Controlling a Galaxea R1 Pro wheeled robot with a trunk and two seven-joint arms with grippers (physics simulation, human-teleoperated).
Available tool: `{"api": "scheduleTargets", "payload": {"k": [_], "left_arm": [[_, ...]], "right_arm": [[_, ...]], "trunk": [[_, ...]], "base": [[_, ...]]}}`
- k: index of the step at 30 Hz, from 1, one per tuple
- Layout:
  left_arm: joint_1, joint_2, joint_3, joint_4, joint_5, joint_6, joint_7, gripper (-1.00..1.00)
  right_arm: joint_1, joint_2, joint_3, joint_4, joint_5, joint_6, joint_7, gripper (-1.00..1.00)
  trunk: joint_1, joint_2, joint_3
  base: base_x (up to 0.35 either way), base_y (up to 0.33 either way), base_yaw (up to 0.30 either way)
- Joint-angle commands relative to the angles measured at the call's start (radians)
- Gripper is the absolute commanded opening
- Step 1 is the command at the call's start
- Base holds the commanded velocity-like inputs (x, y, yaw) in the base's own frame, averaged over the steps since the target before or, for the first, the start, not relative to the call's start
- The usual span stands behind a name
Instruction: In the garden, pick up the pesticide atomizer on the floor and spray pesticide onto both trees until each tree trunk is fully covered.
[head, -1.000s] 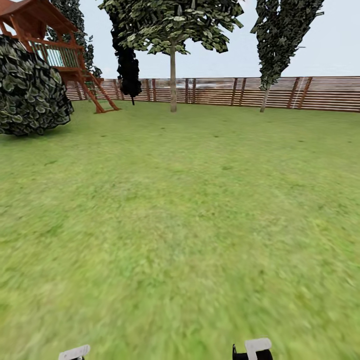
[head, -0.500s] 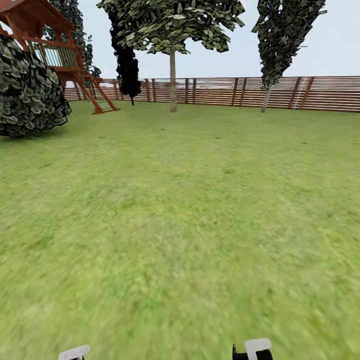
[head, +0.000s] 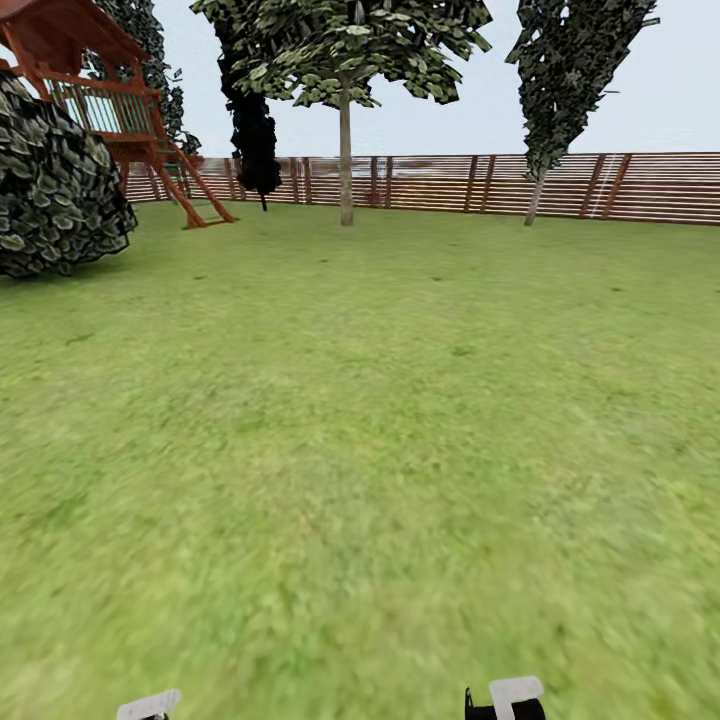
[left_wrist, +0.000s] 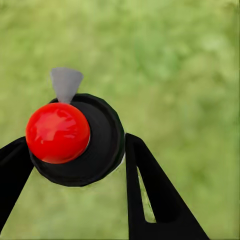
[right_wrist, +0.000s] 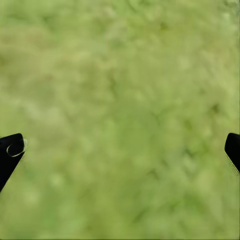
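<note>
With the atomizer (left_wrist: 75, 139) pinched in my left gripper (left_wrist: 75, 165) over grass and the right gripper (right_wrist: 120, 150) spread empty, my worry is the bottle slipping as I drive to the far tree (head: 345, 160), since the hold looks off-centre.

A lawn (head: 360, 450) stretches ahead to a fence (head: 450, 185) across the back. A tree (head: 345, 150) stands before the fence at centre, another tree (head: 560, 100) to its right. At far left a bush (head: 55, 190) sits in front of a play tower (head: 110, 100).
</note>
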Motion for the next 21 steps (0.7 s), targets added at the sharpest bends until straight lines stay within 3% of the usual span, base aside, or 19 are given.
{"api": "scheduleTargets", "payload": {"k": [1,21], "left_arm": [[0.000,0.000,0.000,0.000,0.000,0.000,0.000,-1.00],[0.000,0.000,0.000,0.000,0.000,0.002,0.000,-1.00]], "right_arm": [[0.000,0.000,0.000,0.000,0.000,0.001,0.000,1.00],[0.000,0.000,0.000,0.000,0.000,0.000,0.000,1.00]], "trunk": [[0.000,0.000,0.000],[0.000,0.000,0.000]], "base": [[0.338,0.000,0.000],[0.338,0.000,0.000]]}}
